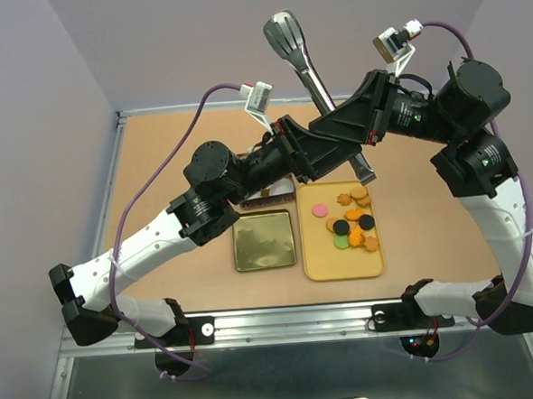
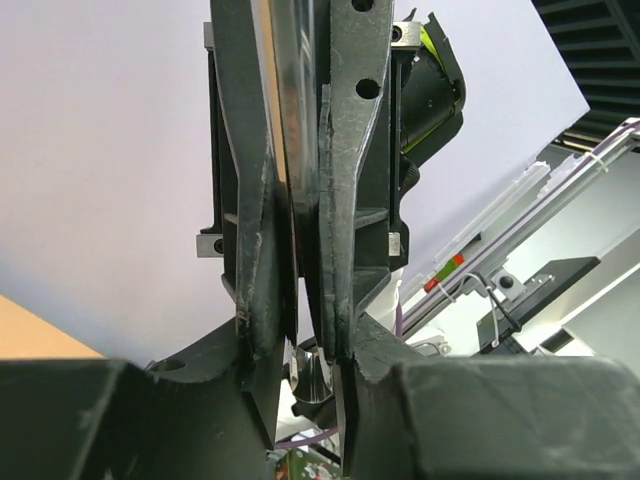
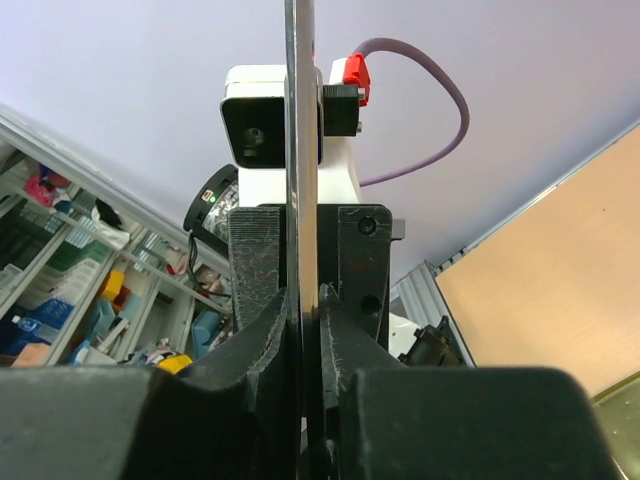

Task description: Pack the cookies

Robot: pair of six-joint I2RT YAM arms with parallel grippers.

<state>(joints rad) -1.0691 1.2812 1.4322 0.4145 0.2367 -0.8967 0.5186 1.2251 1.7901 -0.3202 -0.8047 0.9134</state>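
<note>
Our left gripper (image 1: 313,151) and right gripper (image 1: 338,115) both clamp the metal tongs (image 1: 298,48) in the top view; the cookies (image 1: 351,220) lie on the tan tray (image 1: 329,263) beside the gold tin (image 1: 264,240). In the left wrist view we see fingers (image 2: 345,200) pressed on the steel strip. In the right wrist view the fingers (image 3: 355,270) pinch its thin edge.

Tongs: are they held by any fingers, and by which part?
Both pairs of fingers are shut on the metal tongs: left gripper and right gripper clamp the shaft, nearer the hinge end than the head.

Both wrist views cut the tongs (image 3: 302,150) off at the top edge.
</note>
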